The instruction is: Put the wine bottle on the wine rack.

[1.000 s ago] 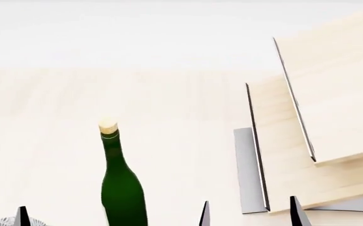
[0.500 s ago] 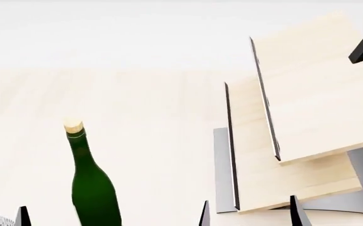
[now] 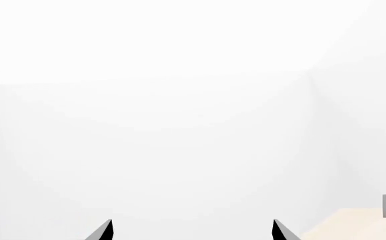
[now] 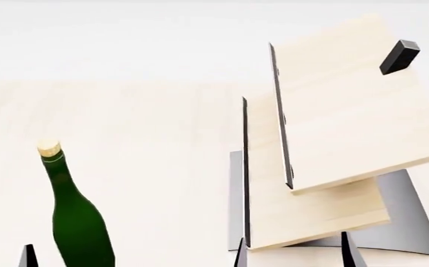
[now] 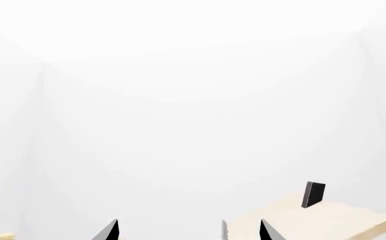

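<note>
The wine bottle (image 4: 79, 222), dark green with a tan cork (image 4: 49, 147), stands upright on the light wood tabletop at the lower left of the head view. The wine rack (image 4: 340, 117), tilted pale wood slabs with dark edge strips on a grey metal base (image 4: 411, 217), stands to its right. My right gripper (image 5: 189, 232) is open and empty, its tips low in front of the rack (image 5: 313, 222). My left gripper (image 3: 193, 232) is also open and empty; one fingertip (image 4: 27, 255) shows just left of the bottle. The cork (image 5: 2, 236) peeks into the right wrist view.
The light wood tabletop (image 4: 162, 139) stretches behind the bottle to a white wall. A small dark block (image 4: 400, 57) sticks up from the rack's top slab. A corner of the rack (image 3: 353, 227) shows in the left wrist view.
In the head view the bottle and the rack have both slid to the left, with more of the rack and its grey base showing. The fingertips keep their places in the picture.
</note>
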Motion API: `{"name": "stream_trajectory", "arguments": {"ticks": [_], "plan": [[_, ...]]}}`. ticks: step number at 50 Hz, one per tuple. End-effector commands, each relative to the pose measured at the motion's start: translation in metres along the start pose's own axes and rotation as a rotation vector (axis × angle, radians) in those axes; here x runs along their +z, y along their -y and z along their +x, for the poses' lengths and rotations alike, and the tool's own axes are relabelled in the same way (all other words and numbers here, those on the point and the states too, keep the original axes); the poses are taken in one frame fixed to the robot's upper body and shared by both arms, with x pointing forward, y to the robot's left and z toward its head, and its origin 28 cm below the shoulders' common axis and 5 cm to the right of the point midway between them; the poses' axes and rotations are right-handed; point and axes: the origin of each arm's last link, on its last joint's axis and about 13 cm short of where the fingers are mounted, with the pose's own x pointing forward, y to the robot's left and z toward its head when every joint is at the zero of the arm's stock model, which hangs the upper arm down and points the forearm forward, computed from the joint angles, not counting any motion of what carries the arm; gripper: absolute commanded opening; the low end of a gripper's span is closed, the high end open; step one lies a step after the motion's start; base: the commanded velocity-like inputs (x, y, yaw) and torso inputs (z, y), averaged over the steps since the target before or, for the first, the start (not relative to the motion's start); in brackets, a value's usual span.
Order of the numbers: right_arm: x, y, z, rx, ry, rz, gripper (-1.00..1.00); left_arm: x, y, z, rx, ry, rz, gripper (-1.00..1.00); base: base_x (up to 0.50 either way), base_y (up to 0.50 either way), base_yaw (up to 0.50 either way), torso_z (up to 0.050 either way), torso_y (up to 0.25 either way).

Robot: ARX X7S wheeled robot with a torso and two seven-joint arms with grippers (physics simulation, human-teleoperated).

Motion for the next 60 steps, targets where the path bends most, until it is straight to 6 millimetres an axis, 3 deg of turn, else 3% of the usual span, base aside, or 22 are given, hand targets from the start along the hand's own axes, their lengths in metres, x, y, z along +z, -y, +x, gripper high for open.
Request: {"name": "stream_trajectory", "arguments": {"ticks": [1, 31, 47, 60], "plan": [[0.000, 0.000, 0.000, 0.000, 0.000, 0.000, 1.00, 0.000, 0.000, 0.000, -0.001, 0.000, -0.002, 1.00, 0.00, -0.12, 0.00, 0.000, 0.000], [0.000, -0.002, 0.004, -0.001, 0.008, -0.018, 1.00, -0.001, 0.001, -0.001, -0.004, -0.006, 0.002, 1.00, 0.00, -0.03, 0.00, 0.000, 0.000], [0.029, -0.005, 0.044, -0.019, 0.077, -0.065, 1.00, -0.001, 0.003, 0.000, -0.010, -0.014, 0.000, 1.00, 0.00, 0.00, 0.00, 0.000, 0.000], [0.038, -0.010, 0.078, -0.014, 0.091, -0.096, 1.00, -0.003, 0.002, 0.000, -0.006, -0.015, 0.000, 1.00, 0.00, 0.00, 0.00, 0.000, 0.000]]}}
